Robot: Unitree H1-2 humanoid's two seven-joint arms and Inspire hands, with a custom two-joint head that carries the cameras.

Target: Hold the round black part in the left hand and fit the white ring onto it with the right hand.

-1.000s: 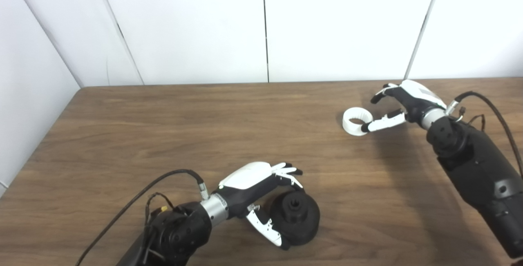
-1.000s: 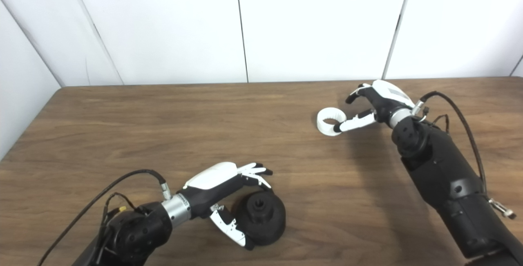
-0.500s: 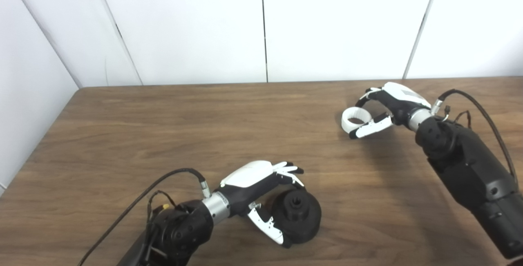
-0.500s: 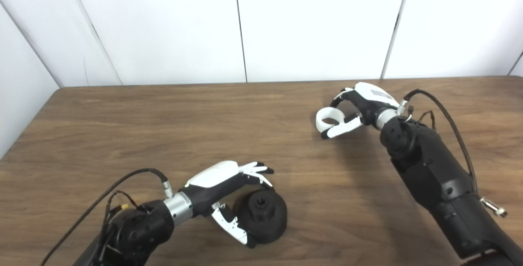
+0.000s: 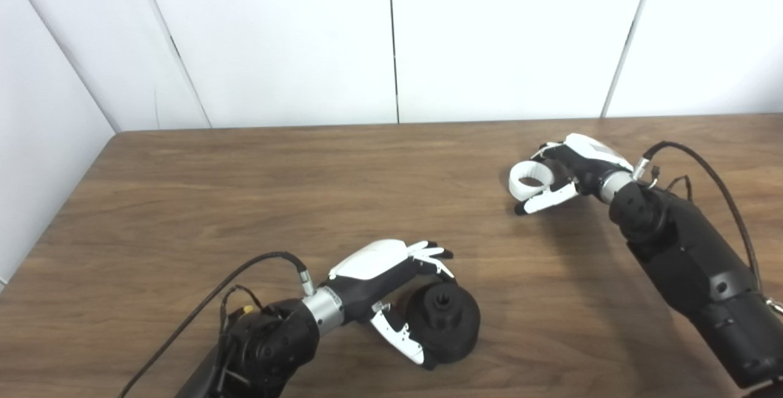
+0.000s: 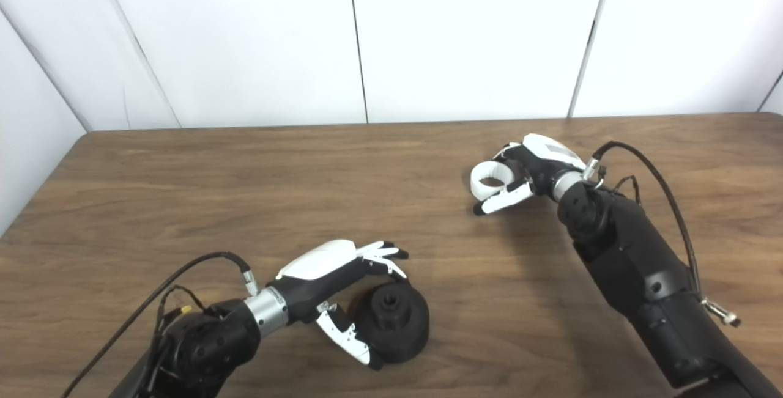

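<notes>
The round black part (image 5: 445, 322) lies on the wooden table (image 5: 244, 202) near the front edge, its toothed hub facing up. My left hand (image 5: 391, 282) is cupped around its left side and open. The white thumb lies along the near edge and the fingers (image 5: 431, 254) are spread above the far edge. The white ring (image 5: 527, 178) lies flat at the back right. My right hand (image 5: 572, 169) straddles its right side, fingers curled over the far rim and thumb (image 5: 541, 201) along the near rim. Whether they press on the ring does not show.
White wall panels (image 5: 391, 37) stand just behind the table's far edge. Black cables (image 5: 716, 172) loop off both wrists. The left table edge (image 5: 73, 196) runs along a side wall.
My right hand has moved left over the ring, and its fingers and thumb are now around it. The ring, the black part and the left hand stay put. The view shifted slightly.
</notes>
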